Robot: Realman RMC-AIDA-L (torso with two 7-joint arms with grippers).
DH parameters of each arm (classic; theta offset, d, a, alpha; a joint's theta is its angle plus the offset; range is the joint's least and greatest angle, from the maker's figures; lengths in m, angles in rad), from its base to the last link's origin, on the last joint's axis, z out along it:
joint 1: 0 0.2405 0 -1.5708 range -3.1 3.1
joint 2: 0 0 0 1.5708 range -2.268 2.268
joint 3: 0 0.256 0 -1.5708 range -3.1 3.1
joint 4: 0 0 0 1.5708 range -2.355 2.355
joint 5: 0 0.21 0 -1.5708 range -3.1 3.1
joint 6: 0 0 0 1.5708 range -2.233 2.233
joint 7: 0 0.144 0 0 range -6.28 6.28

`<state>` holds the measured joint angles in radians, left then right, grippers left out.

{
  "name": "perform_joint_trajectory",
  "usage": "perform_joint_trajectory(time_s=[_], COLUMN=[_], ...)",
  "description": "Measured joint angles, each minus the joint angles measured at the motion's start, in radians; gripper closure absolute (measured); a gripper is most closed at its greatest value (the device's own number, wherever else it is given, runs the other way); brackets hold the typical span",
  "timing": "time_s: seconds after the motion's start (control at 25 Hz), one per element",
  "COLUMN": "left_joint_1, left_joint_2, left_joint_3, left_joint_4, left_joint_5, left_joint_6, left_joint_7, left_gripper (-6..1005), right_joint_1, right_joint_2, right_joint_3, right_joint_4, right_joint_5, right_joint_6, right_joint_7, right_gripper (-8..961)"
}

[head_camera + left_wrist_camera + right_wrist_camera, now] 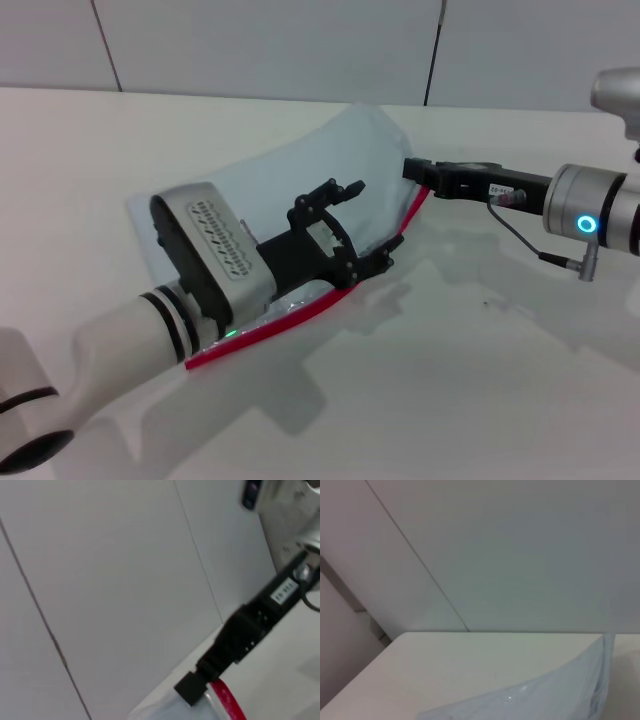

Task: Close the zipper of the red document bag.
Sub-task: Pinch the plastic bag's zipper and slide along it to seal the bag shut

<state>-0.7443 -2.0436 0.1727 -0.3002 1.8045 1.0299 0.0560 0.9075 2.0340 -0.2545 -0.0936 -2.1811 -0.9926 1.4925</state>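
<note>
The red document bag (300, 175) is a floppy, translucent pale blue pouch that curves up off the white table (450, 400). Its zipper (290, 318), a thin red strip, runs along the near long edge. My right gripper (415, 170) is shut on the far end of that edge. In the left wrist view its black fingertips (191, 687) clamp the corner beside the zipper (227, 700). My left gripper (375, 220) is at the middle of the red edge with its fingers spread, the lower one touching the strip. The right wrist view shows mostly the wall and the table, with part of the bag (545, 700) at the bottom.
Grey wall panels (300, 40) stand behind the table's far edge. My left forearm (120, 350) crosses the near left of the table. A cable (520, 240) hangs from the right wrist.
</note>
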Motion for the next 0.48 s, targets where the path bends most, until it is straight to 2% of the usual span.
perform_joint_trajectory(time_s=[0.16, 0.48], left_joint_1=[-0.008, 0.003], left_joint_2=[-0.003, -0.004], left_joint_3=[-0.015, -0.154], left_joint_4=[-0.018, -0.112], left_joint_5=[-0.008, -0.009], left_joint_6=[-0.036, -0.126], left_joint_7=[0.106, 0.400], left_gripper=[202, 202], right_joint_1=[0.002, 0.002], right_joint_2=[0.000, 0.000], right_joint_3=[0.001, 0.009], right_joint_4=[0.009, 0.010], right_joint_5=[0.000, 0.000], right_joint_6=[0.000, 0.006], right_joint_7=[-0.005, -0.006], right_gripper=[877, 880])
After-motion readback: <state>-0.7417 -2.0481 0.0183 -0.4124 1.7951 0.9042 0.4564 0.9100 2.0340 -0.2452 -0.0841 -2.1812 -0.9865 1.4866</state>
